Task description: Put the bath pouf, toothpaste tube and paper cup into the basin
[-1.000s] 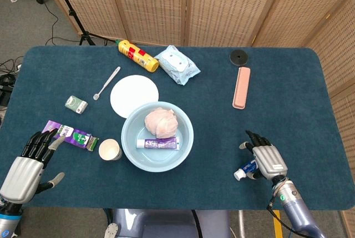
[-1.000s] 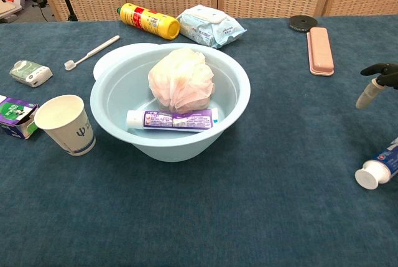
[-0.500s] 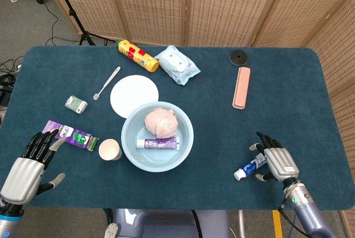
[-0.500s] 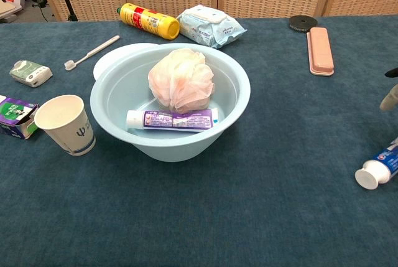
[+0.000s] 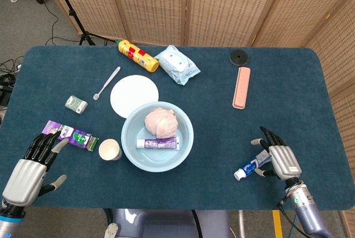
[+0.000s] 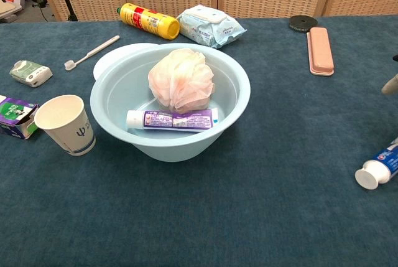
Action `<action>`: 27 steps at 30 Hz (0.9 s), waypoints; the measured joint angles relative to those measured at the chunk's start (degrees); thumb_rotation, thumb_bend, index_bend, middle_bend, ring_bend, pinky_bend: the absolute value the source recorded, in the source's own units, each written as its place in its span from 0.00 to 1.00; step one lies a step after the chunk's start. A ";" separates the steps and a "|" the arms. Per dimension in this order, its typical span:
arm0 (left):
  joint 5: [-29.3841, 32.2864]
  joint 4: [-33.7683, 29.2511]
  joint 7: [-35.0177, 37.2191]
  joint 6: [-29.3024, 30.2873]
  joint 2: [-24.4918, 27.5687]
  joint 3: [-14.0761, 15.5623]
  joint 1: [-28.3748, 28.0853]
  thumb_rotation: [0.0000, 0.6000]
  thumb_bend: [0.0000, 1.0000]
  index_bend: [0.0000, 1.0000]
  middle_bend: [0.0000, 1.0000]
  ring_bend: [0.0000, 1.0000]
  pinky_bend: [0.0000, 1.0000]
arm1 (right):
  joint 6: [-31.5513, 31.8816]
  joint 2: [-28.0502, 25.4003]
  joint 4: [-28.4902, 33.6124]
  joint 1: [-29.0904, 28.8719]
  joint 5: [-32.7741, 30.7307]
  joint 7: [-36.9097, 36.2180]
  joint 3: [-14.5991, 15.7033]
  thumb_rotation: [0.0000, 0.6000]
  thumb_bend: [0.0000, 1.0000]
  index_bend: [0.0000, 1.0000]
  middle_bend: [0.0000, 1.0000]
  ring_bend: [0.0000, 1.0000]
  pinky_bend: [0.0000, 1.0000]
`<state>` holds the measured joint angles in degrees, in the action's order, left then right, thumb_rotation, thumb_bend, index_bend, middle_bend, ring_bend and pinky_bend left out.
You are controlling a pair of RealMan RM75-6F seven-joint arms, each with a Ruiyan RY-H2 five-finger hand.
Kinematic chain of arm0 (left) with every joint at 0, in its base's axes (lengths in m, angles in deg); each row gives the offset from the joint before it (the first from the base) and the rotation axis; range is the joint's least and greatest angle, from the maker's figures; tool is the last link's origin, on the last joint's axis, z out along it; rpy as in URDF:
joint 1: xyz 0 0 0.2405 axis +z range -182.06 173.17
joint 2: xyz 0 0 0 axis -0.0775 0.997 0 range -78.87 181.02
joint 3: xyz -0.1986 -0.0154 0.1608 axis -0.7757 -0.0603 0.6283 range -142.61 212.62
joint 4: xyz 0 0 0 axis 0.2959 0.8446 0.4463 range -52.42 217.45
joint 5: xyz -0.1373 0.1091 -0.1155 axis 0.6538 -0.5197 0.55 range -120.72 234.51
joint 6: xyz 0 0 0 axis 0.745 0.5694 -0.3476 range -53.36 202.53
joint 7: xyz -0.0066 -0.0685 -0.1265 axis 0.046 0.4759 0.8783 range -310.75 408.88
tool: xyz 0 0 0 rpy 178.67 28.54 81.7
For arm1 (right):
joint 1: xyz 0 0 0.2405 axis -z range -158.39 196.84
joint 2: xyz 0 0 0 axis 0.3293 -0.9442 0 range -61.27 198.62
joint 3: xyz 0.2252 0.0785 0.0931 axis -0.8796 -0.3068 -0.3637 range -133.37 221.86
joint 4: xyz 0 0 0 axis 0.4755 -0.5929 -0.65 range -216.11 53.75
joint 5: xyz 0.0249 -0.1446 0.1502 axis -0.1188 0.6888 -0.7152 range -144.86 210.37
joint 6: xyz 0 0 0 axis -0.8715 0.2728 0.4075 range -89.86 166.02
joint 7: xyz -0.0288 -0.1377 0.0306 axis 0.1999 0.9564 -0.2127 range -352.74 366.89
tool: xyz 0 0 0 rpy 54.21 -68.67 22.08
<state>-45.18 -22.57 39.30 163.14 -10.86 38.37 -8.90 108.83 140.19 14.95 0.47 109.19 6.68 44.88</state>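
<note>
The pale blue basin (image 5: 133,146) (image 6: 236,102) sits mid-table with the pink bath pouf (image 5: 160,121) (image 6: 181,79) and a purple toothpaste tube (image 5: 157,143) (image 6: 172,119) inside it. The white paper cup (image 5: 110,150) (image 6: 65,124) stands upright on the cloth just left of the basin. My left hand (image 5: 30,168) hovers open at the front left corner, near a purple carton (image 5: 69,135). My right hand (image 5: 281,160) is open at the front right, just right of a blue-and-white tube (image 5: 249,167) (image 6: 378,169) lying on the cloth; only a fingertip (image 6: 390,84) shows in the chest view.
A white lid (image 5: 134,95), toothbrush (image 5: 106,82), green soap packet (image 5: 76,104), yellow bottle (image 5: 138,55) and wipes pack (image 5: 176,64) lie behind the basin. A pink case (image 5: 241,86) and black disc (image 5: 238,56) lie at the back right.
My right hand has drawn back to the right, uncovering the blue-and-white tube, which stays where it lay. My left hand has slipped slightly nearer the front edge.
</note>
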 measured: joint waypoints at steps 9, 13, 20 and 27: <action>-0.21 -0.06 -0.74 -0.20 -0.32 0.18 0.17 1.00 0.18 0.00 0.00 0.00 0.00 | -0.74 0.38 -1.47 1.75 0.04 -1.41 0.32 1.00 0.03 0.27 0.00 0.00 0.10; -0.45 -0.05 -0.69 -0.12 -0.28 0.29 0.25 1.00 0.18 0.00 0.00 0.00 0.00 | -1.17 1.15 -2.27 2.27 0.17 -1.79 0.43 1.00 0.04 0.27 0.00 0.00 0.10; -1.42 -0.20 -0.79 0.18 -0.22 0.67 0.46 1.00 0.18 0.00 0.00 0.00 0.00 | -1.79 2.87 -3.86 2.95 0.57 -2.73 0.38 1.00 0.04 0.27 0.00 0.00 0.10; -1.52 -0.20 -1.39 -0.24 -0.47 0.80 0.46 1.00 0.18 0.00 0.00 0.00 0.00 | -2.75 4.65 -6.27 3.86 0.55 -4.76 0.58 1.00 0.04 0.27 0.00 0.00 0.10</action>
<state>-46.70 -22.77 37.91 162.91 -11.34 39.17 -8.43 106.08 144.84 8.68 4.33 109.74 1.92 45.46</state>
